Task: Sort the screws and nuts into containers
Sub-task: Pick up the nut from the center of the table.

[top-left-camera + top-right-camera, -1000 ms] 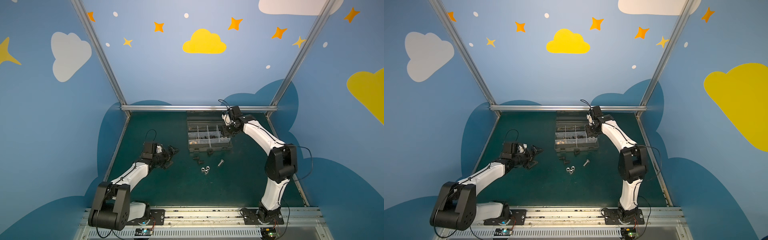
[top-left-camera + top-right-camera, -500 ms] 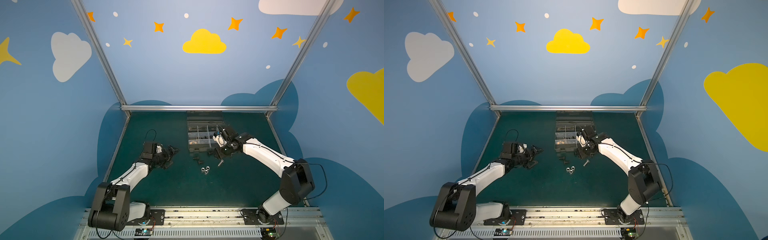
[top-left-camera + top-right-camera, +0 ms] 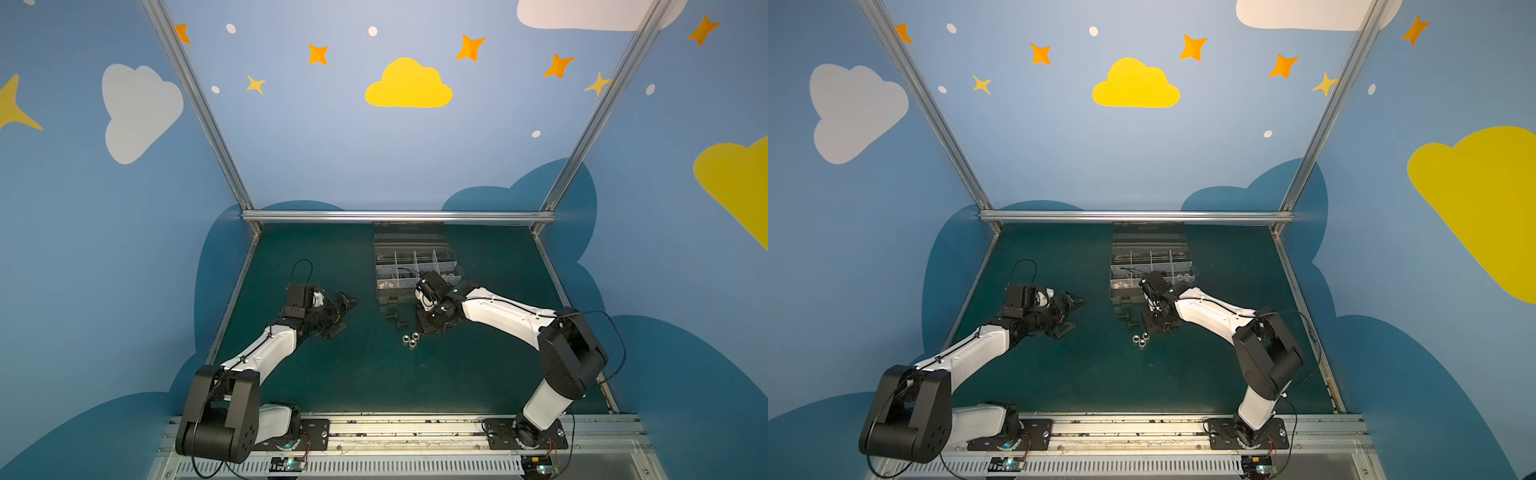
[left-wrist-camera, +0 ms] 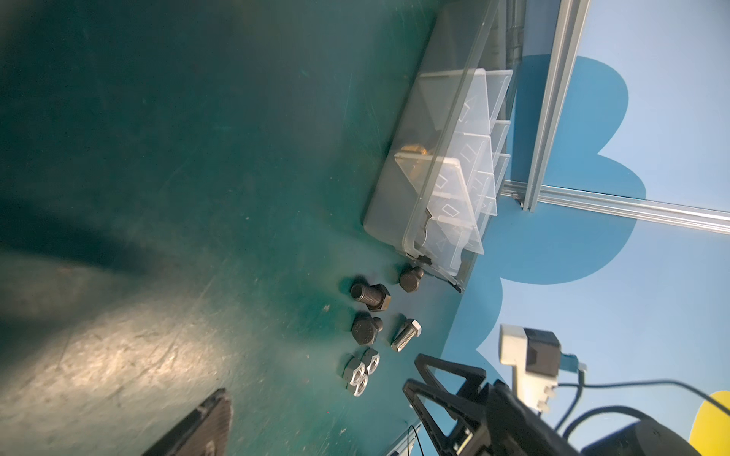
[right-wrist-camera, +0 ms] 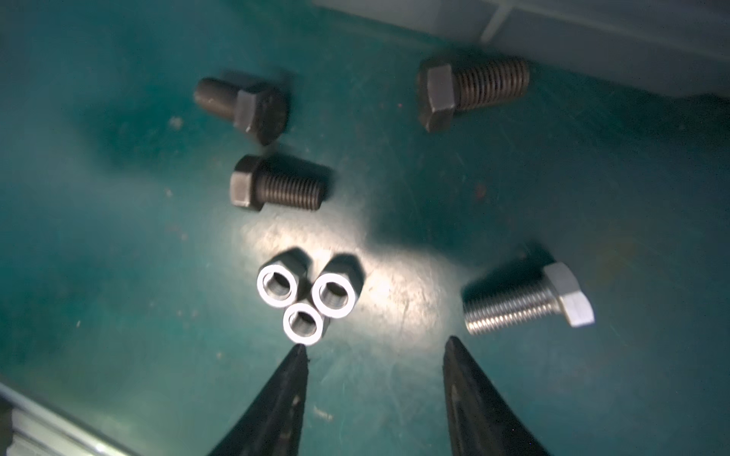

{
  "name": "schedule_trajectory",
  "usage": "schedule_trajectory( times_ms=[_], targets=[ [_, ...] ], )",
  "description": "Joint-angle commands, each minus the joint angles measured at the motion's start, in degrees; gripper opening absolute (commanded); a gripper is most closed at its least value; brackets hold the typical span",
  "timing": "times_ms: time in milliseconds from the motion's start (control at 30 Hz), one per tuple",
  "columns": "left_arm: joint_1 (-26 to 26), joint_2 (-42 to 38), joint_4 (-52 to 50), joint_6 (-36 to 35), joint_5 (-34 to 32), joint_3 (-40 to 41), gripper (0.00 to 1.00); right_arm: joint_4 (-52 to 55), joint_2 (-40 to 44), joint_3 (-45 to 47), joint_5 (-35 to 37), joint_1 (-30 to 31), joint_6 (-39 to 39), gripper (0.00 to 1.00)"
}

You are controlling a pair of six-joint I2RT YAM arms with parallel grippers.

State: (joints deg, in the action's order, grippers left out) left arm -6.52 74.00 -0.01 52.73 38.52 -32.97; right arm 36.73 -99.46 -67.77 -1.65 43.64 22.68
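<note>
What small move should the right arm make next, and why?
Probably shift the open right jaws sideways over the silver screw: they frame only bare mat between it and the three nuts, holding nothing.

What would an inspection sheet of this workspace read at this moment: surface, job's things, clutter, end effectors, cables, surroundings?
Surface: green mat, scuffed, with a glare patch.
Job's things: three silver nuts touching in a cluster; three black bolts and one silver hex bolt lying loose on the mat; organiser box with lid open, brass-tinted pieces in one compartment.
Clutter: nothing seen.
End effectors: right end effector open, empty, over the mat between the nuts and the silver bolt; left end effector open, empty, away from the parts.
Cables: black cable loop at the left wrist; none on the parts.
Surroundings: blue walls with a yellow cloud decal; aluminium frame.
</note>
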Motion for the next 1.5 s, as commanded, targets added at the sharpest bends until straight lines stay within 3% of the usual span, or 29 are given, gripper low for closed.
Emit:
schedule_trajectory(
  times_ms=[0, 433, 1467],
  targets=[
    [0.04, -1.13, -0.96, -0.77, -0.09, -0.21, 1.0, -0.65, -2.45, -3.4, 2.08, 0.5, 3.61, 0.53],
    [0.09, -0.64, -0.91, -0.88, -0.13, -0.25, 1.0, 0.67, -8.97, -7.44, 5.0, 4.16, 5.8, 0.54],
    [0.11, 0.17, -0.52, -0.97, -0.17, -0.33, 1.0, 1.57, -12.95, -7.06, 7.61, 4.22, 5.12, 0.5]
  ],
)
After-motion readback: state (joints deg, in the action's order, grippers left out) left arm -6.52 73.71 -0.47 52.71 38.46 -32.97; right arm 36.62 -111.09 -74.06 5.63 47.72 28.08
